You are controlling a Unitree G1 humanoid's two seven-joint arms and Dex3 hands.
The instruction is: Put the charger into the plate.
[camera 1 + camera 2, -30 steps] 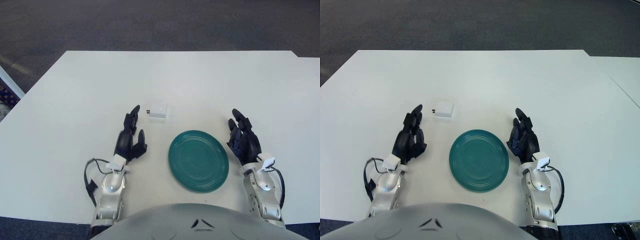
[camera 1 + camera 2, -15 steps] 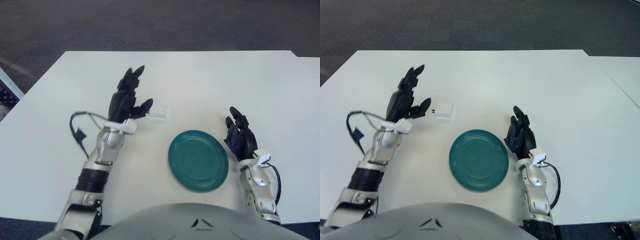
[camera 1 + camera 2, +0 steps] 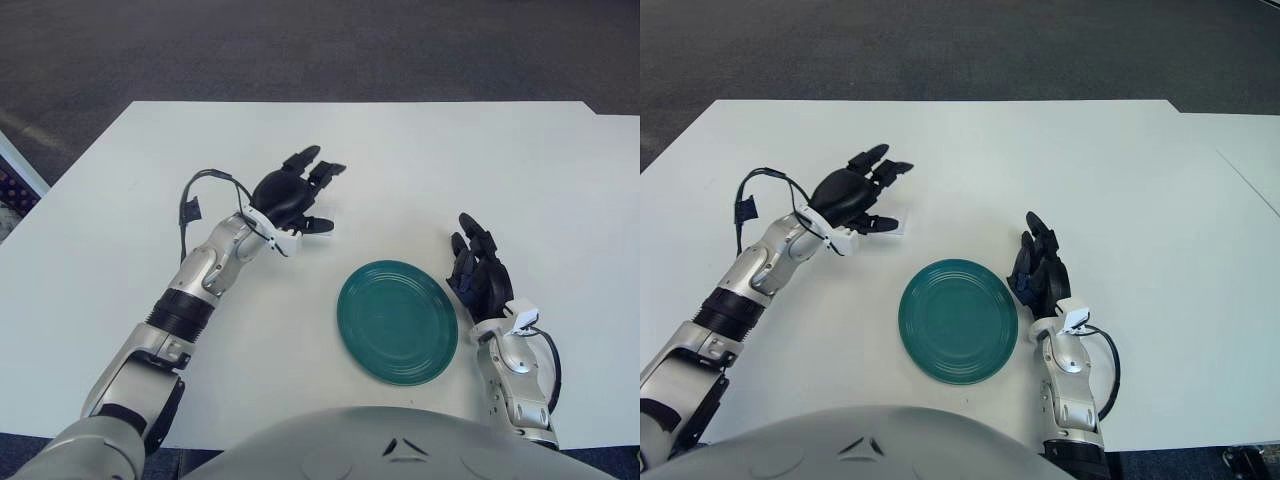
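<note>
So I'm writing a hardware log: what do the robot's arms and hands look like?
Both hands, left hand and right hand, are black with three fingers. The forearms are silver metal, each with a small white block at the wrist and a looping black cable. The left arm has a black band further up.

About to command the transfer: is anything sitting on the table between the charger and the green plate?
Nothing visible does. The left hand is over the charger, fingers spread, and only bare table lies between it and the plate. The right hand shows beside the plate's right rim, off that path.
</note>
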